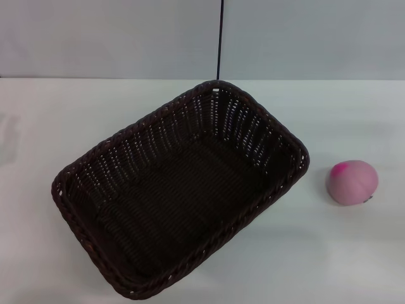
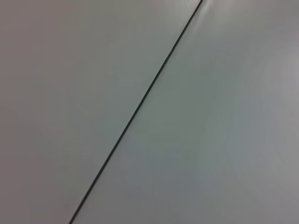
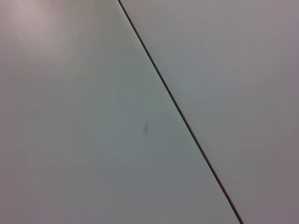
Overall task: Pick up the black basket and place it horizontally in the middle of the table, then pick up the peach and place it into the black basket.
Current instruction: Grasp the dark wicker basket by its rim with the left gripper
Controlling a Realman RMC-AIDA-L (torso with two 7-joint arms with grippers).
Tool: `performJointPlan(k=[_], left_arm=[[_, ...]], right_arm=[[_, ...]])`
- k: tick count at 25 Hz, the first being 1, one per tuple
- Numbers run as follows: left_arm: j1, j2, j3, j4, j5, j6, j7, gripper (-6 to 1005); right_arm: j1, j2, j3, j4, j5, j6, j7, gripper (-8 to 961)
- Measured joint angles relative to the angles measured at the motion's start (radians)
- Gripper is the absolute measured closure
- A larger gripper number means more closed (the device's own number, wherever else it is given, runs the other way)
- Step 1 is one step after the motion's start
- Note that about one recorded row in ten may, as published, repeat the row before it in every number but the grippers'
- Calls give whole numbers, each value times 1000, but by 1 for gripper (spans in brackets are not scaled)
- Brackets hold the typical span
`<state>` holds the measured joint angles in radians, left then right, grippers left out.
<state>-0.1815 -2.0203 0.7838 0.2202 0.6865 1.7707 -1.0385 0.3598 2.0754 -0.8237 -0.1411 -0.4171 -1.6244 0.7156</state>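
Black basket (image 1: 180, 190) on white bench (image 1: 354, 253), set diagonally: one corner toward far edge near centre, opposite end toward near-left. Interior empty, woven floor visible. Peach (image 1: 352, 182) on bench to right of basket, near but apart from its right corner, darker pink patch on top-left. Neither end effector visible in head view. Both wrist views filled by pale flat panels crossed by one thin dark seam (image 2: 140, 105). End effector states: cannot tell.
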Motion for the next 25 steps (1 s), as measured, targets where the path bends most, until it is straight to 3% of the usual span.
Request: performJointPlan(k=[14,18,21,23,25], left_arm=[[-7,-4,-10,-1,5,-4,-6,621],[-20,5,9,22,16,-9,-26,595],[-22,13,40,102,64,-15,-74,576],[-33,26,47,170,123,-45,-155,563],[-56,49,47,228,206,-87,-254,458]], right_arm=[[4,0,0,2,0,15,-1,450],[7,0,0,2,0,19,-1,448],[9,0,0,2,0,26,-1,447],[10,0,-1,2,0,30,-1,446],[10,0,-1,3,0,35,-1,445]])
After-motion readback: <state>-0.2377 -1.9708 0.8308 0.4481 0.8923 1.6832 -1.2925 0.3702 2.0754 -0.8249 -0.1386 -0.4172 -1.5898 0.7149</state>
